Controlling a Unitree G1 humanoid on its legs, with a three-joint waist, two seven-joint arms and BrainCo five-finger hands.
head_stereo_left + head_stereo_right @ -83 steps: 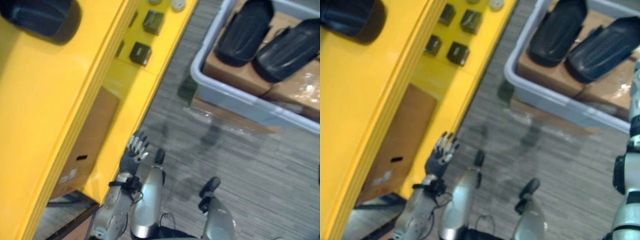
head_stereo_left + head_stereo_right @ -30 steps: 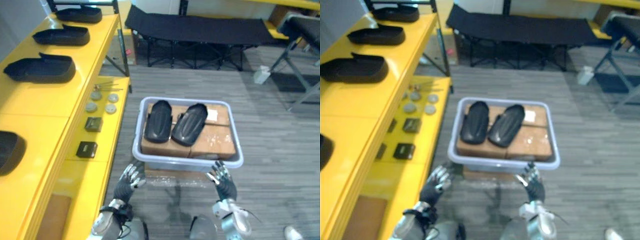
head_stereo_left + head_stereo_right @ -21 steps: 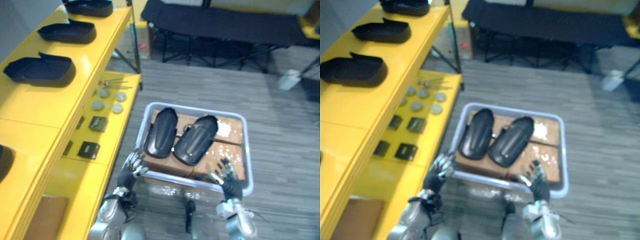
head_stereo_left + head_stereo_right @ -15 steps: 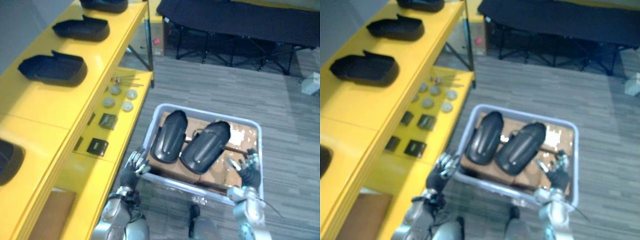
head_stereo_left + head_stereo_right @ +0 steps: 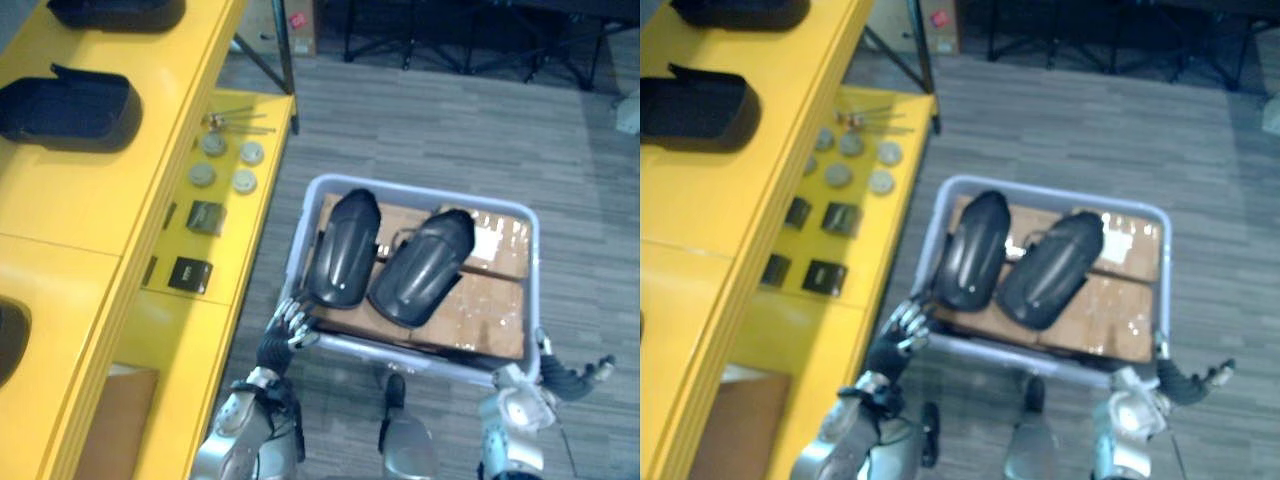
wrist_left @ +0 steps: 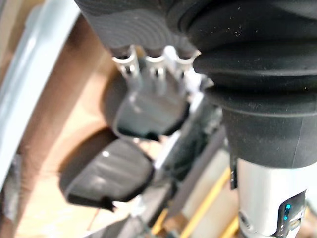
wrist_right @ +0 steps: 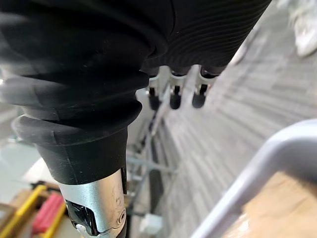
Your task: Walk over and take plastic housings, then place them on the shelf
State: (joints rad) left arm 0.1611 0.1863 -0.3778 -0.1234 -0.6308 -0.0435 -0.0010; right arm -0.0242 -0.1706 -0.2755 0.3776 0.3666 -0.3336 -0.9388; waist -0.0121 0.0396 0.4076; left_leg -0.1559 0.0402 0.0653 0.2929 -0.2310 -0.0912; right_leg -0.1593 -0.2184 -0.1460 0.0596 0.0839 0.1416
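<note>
Black plastic, glossy and shell-shaped: the two housings lie side by side on cardboard boxes (image 5: 480,310) inside a pale grey bin (image 5: 420,186) on the floor, directly ahead of us. We call them the left housing (image 5: 342,250) and the right housing (image 5: 422,268). Each has its long axis running away from us. The left one lies almost straight out, and the right one leans with its far end toward our right. Their flanks look to be touching or just beside each other near the middle; we cannot tell which.

Our left hand (image 5: 290,325) is the nearer one. It hovers at the bin's near-left corner, just beside the near end of the left housing, so that housing lies ahead of it and slightly to its right. In the left wrist view its fingers (image 6: 156,69) are straight and point toward the shell, grasping nothing.

Our right hand (image 5: 572,376) is outside the bin, past its near-right corner and over the floor, well apart from both housings. Its fingers (image 7: 172,91) are relaxed and empty.

We judge that the pick has not yet begun. The left hand would need to reach forward over the rim and take the left housing across its narrow width.

To our left runs the yellow shelf (image 5: 90,200), where other housings (image 5: 65,108) already sit.
</note>
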